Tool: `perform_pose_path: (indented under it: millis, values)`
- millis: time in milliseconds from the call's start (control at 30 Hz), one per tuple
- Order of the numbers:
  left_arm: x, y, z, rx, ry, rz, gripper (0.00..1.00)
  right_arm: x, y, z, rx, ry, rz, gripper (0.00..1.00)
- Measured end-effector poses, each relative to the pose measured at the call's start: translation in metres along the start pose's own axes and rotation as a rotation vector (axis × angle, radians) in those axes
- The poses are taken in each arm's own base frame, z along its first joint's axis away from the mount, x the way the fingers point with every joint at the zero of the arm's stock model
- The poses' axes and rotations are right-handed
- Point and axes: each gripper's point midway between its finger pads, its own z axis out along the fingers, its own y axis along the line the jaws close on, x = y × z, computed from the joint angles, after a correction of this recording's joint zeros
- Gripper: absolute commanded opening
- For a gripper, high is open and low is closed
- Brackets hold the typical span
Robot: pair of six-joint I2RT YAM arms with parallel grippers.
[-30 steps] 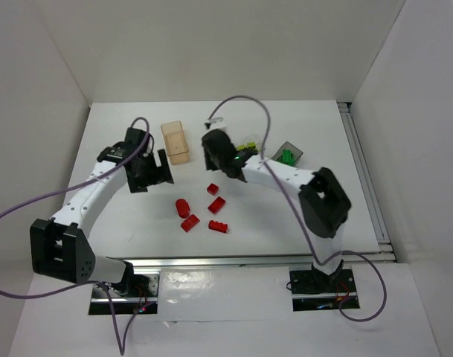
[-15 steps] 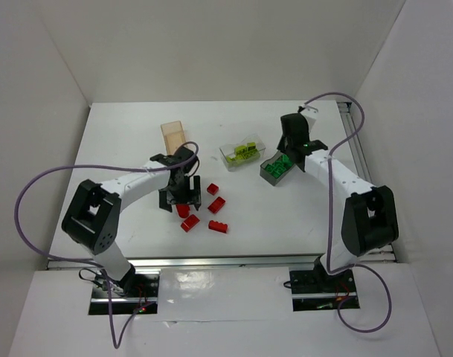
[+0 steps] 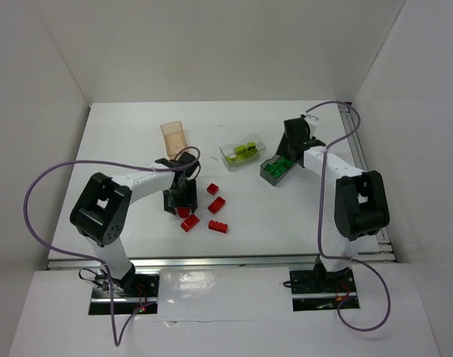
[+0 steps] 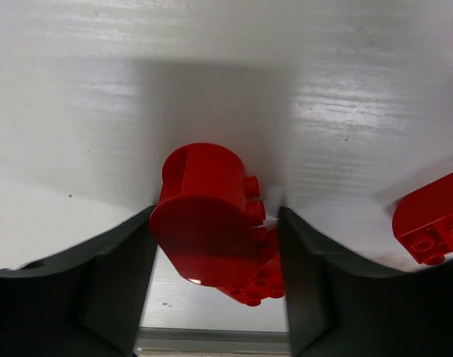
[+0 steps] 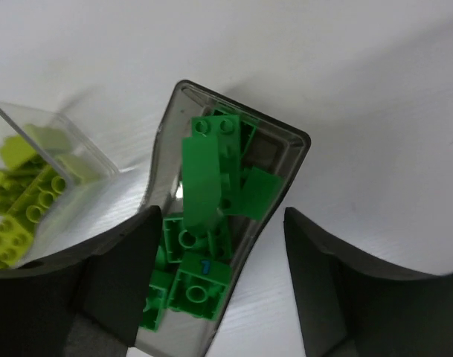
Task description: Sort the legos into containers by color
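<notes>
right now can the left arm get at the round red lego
Probably yes: the left gripper is down over the round red lego, a finger on each side, nothing in between.

1. Top external: fixed, high behind both arm bases (image 3: 319, 282), facing down and forward; far, takes in the whole table (image 3: 129, 134).
2. Left wrist: facing down onto the table, very near; red rounded brick (image 4: 204, 216) fills centre. Shared with 1: that brick.
3. Right wrist: facing down, near, over smoky grey container (image 5: 165, 149), clear container (image 5: 70, 145) at left edge. Shared with 1: both containers.
</notes>
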Motion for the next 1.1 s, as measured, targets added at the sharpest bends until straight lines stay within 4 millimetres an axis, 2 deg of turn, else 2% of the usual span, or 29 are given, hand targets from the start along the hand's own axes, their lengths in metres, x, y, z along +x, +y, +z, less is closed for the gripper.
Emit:
perform_pose_path:
  millis: [100, 233, 267, 367, 567, 633, 700, 867, 1100]
  values:
    - [-0.006, 0.000, 0.001, 0.007, -0.010, -0.009, 0.61, 0.006, 0.001, 0.005, -0.006, 0.017, -0.029, 0.97]
    - [-0.020, 0.001, -0.001, 0.015, -0.028, -0.029, 0.54, -0.001, 0.005, 0.002, -0.021, -0.009, -0.036, 0.97]
    - [-0.024, 0.001, -0.002, 0.018, -0.035, -0.036, 0.46, -0.004, 0.005, -0.001, -0.024, -0.024, -0.032, 0.97]
    - [-0.040, 0.002, -0.008, 0.031, -0.063, -0.043, 0.39, -0.016, 0.003, -0.021, -0.034, -0.079, -0.009, 0.97]
    - [-0.078, 0.002, -0.030, 0.060, -0.137, -0.064, 0.39, -0.058, 0.000, -0.080, -0.081, -0.233, 0.092, 0.97]
    - [-0.090, 0.003, -0.038, 0.065, -0.162, -0.064, 0.39, -0.066, -0.003, -0.095, -0.092, -0.267, 0.116, 0.97]
    - [-0.102, 0.005, -0.046, 0.065, -0.187, -0.073, 0.39, -0.070, -0.005, -0.101, -0.093, -0.282, 0.126, 0.97]
    - [-0.141, 0.015, -0.066, 0.070, -0.261, -0.113, 0.40, -0.054, -0.006, -0.101, -0.084, -0.243, 0.110, 0.97]
    - [-0.196, 0.027, -0.068, 0.050, -0.328, -0.175, 0.40, -0.004, 0.007, -0.101, -0.108, -0.134, 0.043, 0.97]
